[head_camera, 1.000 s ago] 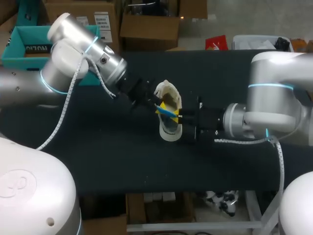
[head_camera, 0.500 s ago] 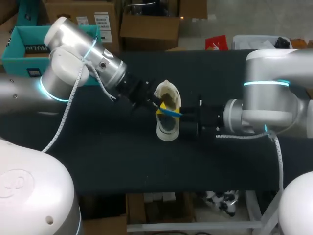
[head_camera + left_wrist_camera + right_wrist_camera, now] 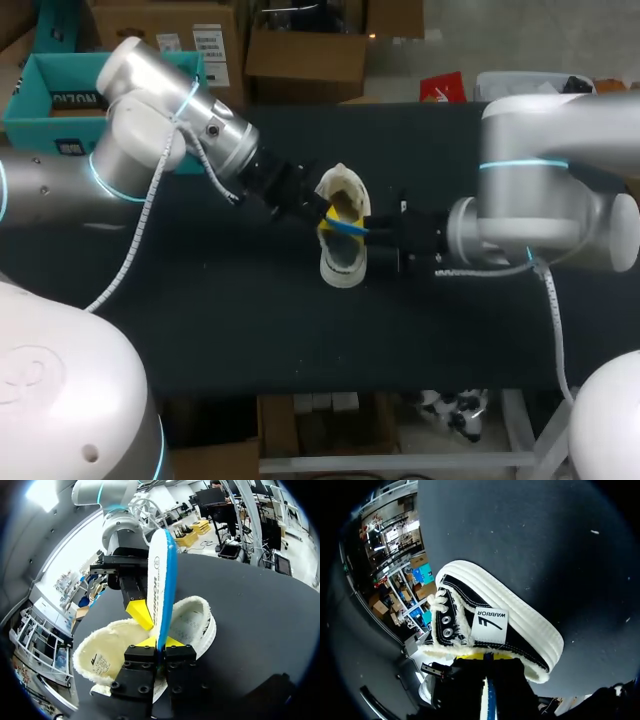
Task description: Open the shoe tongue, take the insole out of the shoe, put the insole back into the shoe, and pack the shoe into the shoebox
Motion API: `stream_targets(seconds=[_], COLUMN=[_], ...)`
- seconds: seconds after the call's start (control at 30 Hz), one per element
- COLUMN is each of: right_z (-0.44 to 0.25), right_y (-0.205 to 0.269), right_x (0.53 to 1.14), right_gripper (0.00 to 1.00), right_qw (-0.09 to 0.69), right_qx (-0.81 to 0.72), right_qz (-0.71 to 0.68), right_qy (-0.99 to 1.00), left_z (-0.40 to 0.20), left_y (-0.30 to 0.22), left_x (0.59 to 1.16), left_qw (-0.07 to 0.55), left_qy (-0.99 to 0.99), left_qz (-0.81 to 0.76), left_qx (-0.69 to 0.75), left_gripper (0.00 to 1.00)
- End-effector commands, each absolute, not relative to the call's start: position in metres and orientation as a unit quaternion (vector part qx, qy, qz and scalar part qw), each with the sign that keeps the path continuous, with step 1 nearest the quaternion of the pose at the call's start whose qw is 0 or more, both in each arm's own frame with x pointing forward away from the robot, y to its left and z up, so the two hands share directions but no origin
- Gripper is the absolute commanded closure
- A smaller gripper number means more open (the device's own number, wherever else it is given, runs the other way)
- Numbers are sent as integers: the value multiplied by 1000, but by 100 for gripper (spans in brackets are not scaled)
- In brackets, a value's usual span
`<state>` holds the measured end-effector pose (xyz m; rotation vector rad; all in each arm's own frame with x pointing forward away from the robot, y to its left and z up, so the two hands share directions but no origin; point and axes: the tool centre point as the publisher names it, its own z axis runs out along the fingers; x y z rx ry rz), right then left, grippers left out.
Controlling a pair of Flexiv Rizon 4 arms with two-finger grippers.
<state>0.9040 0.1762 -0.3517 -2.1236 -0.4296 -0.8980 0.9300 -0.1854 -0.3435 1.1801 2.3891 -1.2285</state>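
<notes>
One finger of the right hand [image 3: 370,232] hides behind the white-and-blue foam insole [image 3: 161,580]; it and the left hand [image 3: 161,642] both pinch that insole, edge-up, crosswise over the black fleece-lined shoe [image 3: 495,625], which lies far-to-near on the dark worktop [image 3: 250,330]

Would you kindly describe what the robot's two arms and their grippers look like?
Both the left arm and the right arm have rounded silver-white shells with a thin glowing cyan ring at a joint, and a white ribbed cable trails from each. Their wrists are silver-grey. The left gripper and the right gripper have blocky black bodies and wedge-shaped yellow tips.
</notes>
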Motion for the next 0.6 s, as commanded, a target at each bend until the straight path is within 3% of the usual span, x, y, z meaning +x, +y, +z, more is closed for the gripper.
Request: stream_targets(seconds=[0.03, 0.1, 0.17, 0.2, 0.3, 0.43, 0.5, 0.6], right_z=[-360, -361, -362, -362, -362, -359, -359, -358], right_y=[184, 185, 186, 186, 186, 183, 181, 180], right_x=[917, 920, 921, 921, 921, 918, 916, 913], right_gripper=[100, 100, 100, 100, 100, 100, 100, 100], right_qw=[384, 383, 381, 381, 380, 377, 375, 374], right_qx=[-838, -839, -839, -839, -839, -840, -841, -842], right_qz=[-349, -348, -349, -350, -351, -353, -354, -354], right_qy=[-167, -168, -168, -168, -168, -166, -165, -163], left_z=[-354, -355, -353, -351, -344, -332, -329, -326], left_y=[-190, -189, -186, -184, -179, -172, -171, -172], left_x=[941, 942, 941, 940, 934, 922, 917, 911], left_qw=[96, 96, 96, 95, 100, 105, 110, 110], left_qy=[806, 806, 804, 802, 796, 788, 786, 783], left_qz=[-425, -426, -430, -434, -442, -452, -453, -456], left_qx=[400, 399, 399, 400, 401, 404, 406, 409], left_gripper=[98, 71, 52, 34, 3, 5, 14, 40])
